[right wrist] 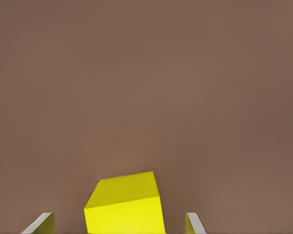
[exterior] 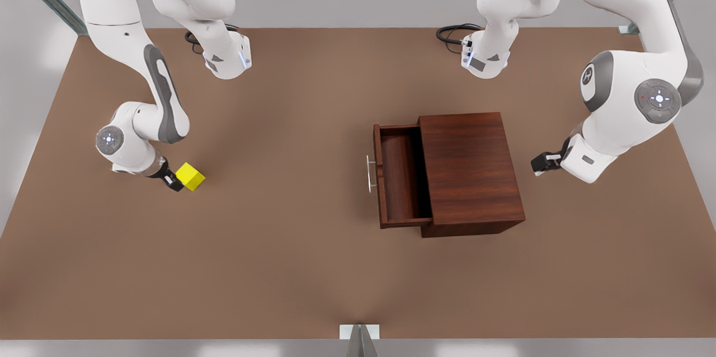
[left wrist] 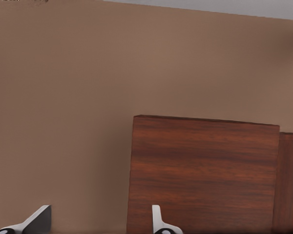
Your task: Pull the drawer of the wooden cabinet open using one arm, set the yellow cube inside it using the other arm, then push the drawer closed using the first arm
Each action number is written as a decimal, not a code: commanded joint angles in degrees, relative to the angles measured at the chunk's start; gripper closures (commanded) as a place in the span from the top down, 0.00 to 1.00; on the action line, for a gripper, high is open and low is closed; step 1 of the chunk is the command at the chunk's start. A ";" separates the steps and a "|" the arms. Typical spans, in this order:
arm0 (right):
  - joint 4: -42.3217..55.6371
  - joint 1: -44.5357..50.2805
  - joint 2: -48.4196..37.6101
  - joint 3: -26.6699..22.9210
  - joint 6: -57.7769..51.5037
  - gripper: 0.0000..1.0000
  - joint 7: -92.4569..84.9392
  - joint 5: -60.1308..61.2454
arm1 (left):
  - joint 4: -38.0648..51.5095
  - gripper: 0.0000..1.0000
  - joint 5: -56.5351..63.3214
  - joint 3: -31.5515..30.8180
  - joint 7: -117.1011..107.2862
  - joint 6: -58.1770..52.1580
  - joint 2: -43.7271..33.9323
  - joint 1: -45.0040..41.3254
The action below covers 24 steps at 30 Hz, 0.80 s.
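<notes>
The yellow cube (exterior: 191, 176) (right wrist: 124, 204) is on the brown table at the front view's left. My right gripper (exterior: 174, 181) (right wrist: 118, 224) is open, its fingertips (right wrist: 43, 222) on either side of the cube with small gaps. The wooden cabinet (exterior: 470, 169) (left wrist: 205, 170) stands right of centre. Its drawer (exterior: 400, 175) is pulled out toward the front view's left, its inside bare and its silver handle (exterior: 370, 173) facing out. My left gripper (exterior: 540, 162) (left wrist: 98, 222) hovers open and empty just beyond the cabinet's far side from the drawer.
The brown table (exterior: 279, 245) stretches wide between the cube and the drawer. Both arm bases (exterior: 226, 57) (exterior: 484, 60) stand at the back edge with black cables beside them. A small metal bracket (exterior: 359, 332) sits at the front edge.
</notes>
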 commanded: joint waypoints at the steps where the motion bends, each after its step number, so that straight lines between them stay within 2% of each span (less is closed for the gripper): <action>1: -0.16 0.02 1.00 0.02 2.00 1.00 3.62 -1.76 | 0.14 1.00 0.15 -0.11 14.12 -0.26 0.04 -0.22; 24: -0.16 -0.06 6.63 1.60 5.43 1.00 3.97 -2.46 | 0.14 1.00 2.08 0.07 14.99 -0.26 0.40 1.01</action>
